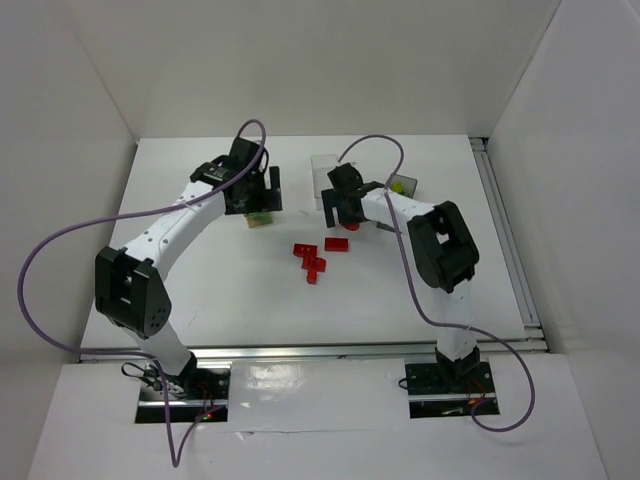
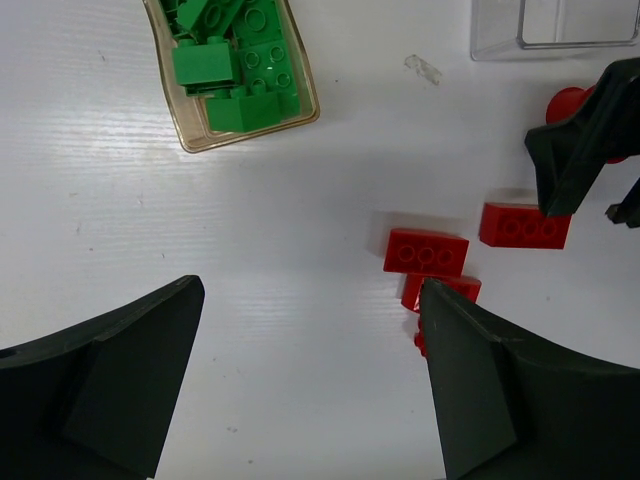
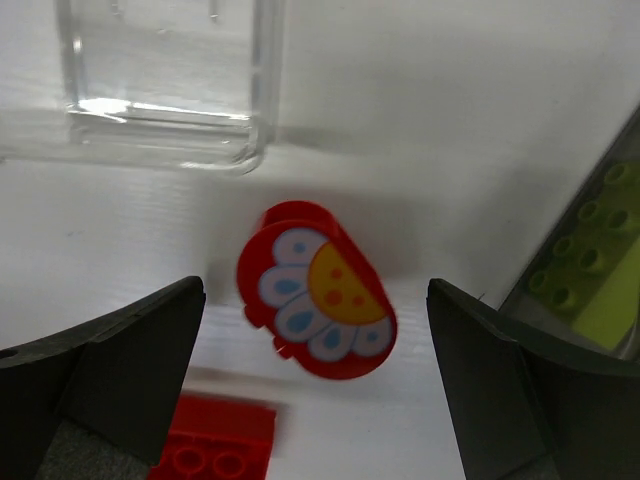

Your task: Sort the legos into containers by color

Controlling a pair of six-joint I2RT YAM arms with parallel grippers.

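A robot lab test cell is shown: a white table (image 1: 200,300) is boxed in by plain white panels (image 1: 60,150), an aluminium rail (image 1: 320,352) is fixed along its near edge, and two cabled arms, left arm (image 1: 170,230) and right arm (image 1: 440,250), are bolted there.

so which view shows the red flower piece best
Right wrist: the red flower piece sits centred, printed face plain. Left wrist catches just a red sliver behind the right tool; top external barely shows it.
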